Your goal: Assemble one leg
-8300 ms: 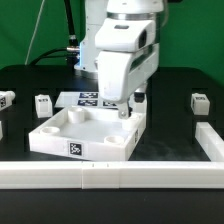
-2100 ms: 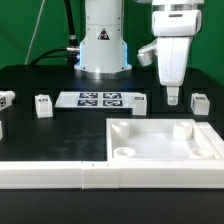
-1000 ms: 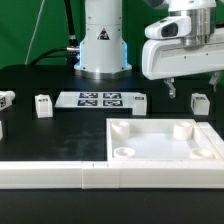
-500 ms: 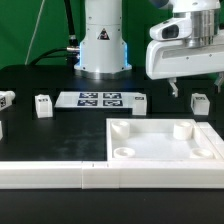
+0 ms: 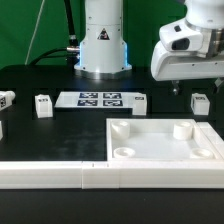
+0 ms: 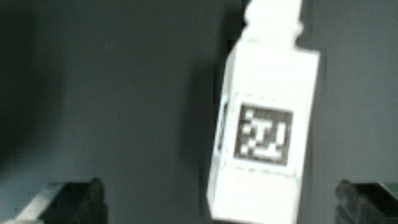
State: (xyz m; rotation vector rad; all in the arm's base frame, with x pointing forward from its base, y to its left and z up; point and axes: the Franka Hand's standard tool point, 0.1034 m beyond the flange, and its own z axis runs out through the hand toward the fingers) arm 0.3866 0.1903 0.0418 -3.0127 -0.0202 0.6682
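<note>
jaws: open wide, holding nothing | hover over the leg [image 5: 200, 102] | leg rests on dark desk [image 5: 60, 135], near white tray [image 5: 150, 160]

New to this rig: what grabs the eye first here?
The big white tray fills the exterior view's lower right. Behind it, the open jaws hang over the leg at the exterior view's right. The wrist view shows that tagged leg framed between them, untouched.
</note>
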